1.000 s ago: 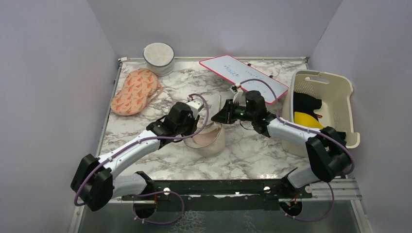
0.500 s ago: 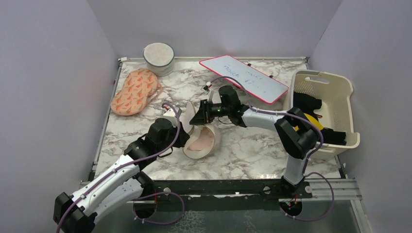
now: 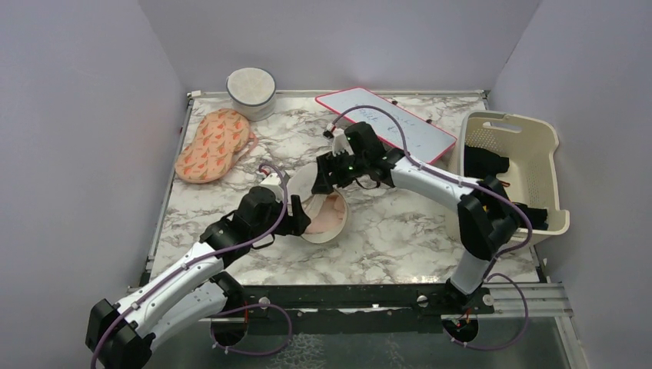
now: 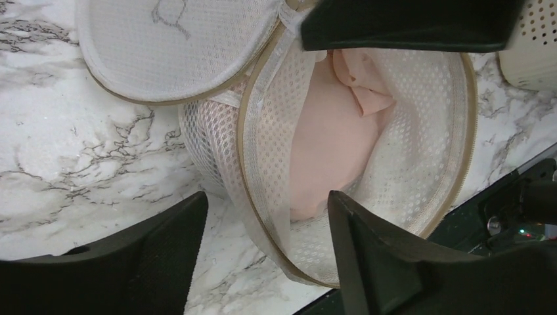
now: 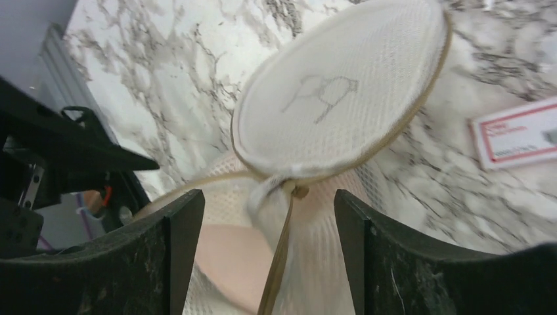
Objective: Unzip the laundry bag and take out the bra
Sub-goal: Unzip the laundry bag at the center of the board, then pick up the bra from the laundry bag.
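The laundry bag [image 3: 332, 231] lies unzipped mid-table, a cream mesh clamshell. Its round lid [image 5: 341, 85], marked with a small outline, is folded back. The pale pink bra [image 4: 335, 138] sits inside the lower half, also seen as the bra [image 3: 330, 207] from above. My left gripper [image 4: 265, 197] is open, and the bag's zip rim passes loosely between its fingers. My right gripper [image 5: 268, 197] is open at the hinge side, the zip pull [image 5: 299, 191] hanging free between its fingers. From above, the left gripper [image 3: 298, 223] and right gripper [image 3: 326, 175] flank the bag.
A peach patterned oval pouch [image 3: 214, 144] lies at the left and a round white container [image 3: 251, 91] stands at the back. A red-edged whiteboard [image 3: 384, 123] lies behind the right arm. The cream basket [image 3: 542, 150] on the right holds black clothes [image 3: 483, 160].
Both grippers have opened and let go of the bag. The lid has swung back, baring the bra. The right gripper has shifted a little sideways.
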Robot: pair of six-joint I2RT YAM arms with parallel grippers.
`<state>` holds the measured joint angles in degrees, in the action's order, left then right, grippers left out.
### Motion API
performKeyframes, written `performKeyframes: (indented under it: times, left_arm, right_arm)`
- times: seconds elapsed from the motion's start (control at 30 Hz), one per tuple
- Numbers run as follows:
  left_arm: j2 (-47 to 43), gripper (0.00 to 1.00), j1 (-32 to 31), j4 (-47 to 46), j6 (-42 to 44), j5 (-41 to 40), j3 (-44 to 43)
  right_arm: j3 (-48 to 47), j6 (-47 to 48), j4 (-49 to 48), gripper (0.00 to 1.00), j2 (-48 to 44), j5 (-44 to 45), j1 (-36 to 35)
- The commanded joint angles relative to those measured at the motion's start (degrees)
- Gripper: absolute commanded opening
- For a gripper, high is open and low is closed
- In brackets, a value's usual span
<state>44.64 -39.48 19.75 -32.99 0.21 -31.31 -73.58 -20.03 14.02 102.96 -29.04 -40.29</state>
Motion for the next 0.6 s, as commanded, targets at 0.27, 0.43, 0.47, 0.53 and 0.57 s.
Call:
performKeyframes:
  times: [0.27,0.43,0.47,0.53,0.57]
  left_arm:
    - [6.84,0.51,-0.15,-5.89,-0.15,5.09,0.66]
    - [4.52,0.24,-0.16,-7.65,-3.18,4.88,3.94]
    - [3.49,0.2,-0.13,-8.3,-4.33,4.5,5.08]
    - [1.51,0.12,-0.15,-9.11,-6.69,3.81,7.04]
    - [0.44,0.09,-0.15,-9.5,-7.87,3.49,7.77]
  right_arm:
    - [7.17,3.94,14.95,0.72,-19.93,9.49,-5.94]
    - [12.52,-0.24,7.17,0.63,-19.82,4.25,-9.71]
    - [13.32,-0.61,5.88,0.62,-19.14,4.24,-10.46]
    - [14.57,-1.7,3.8,0.6,-17.58,4.81,-11.6]
    - [15.01,-2.21,3.19,0.56,-16.84,5.61,-12.22]
